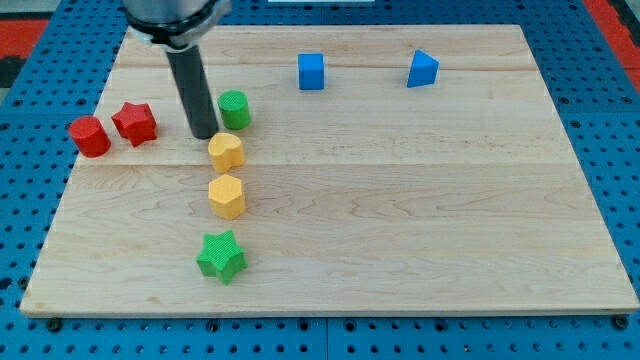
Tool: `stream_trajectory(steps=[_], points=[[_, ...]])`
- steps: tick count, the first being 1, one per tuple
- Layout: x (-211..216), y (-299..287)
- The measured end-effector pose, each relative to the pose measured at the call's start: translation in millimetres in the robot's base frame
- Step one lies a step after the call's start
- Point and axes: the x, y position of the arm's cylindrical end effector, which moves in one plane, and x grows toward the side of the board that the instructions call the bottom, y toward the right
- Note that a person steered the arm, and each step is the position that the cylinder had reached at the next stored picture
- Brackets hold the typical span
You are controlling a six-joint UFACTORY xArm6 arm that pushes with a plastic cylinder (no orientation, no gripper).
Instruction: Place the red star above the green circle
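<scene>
Tip beside green circle; red star at board's left.

My tip (204, 135), a bare rod holding nothing, stands just at 9 o'clock of the green circle (234, 109). The red star (135, 123) lies further at 9 o'clock of the tip, beside the red cylinder (89, 136).

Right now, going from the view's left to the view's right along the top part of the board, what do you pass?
red cylinder → red star → my tip → green circle → blue cube → blue triangular block
</scene>
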Motion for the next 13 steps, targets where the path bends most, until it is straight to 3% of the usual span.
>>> stream_trajectory(steps=[1, 2, 4, 6, 7, 8, 9, 11, 12, 13], points=[[29, -9], [25, -55], [10, -76], [-52, -76], [-17, -85], [-55, -114], [-80, -113], [-82, -11], [-50, -2], [20, -17]])
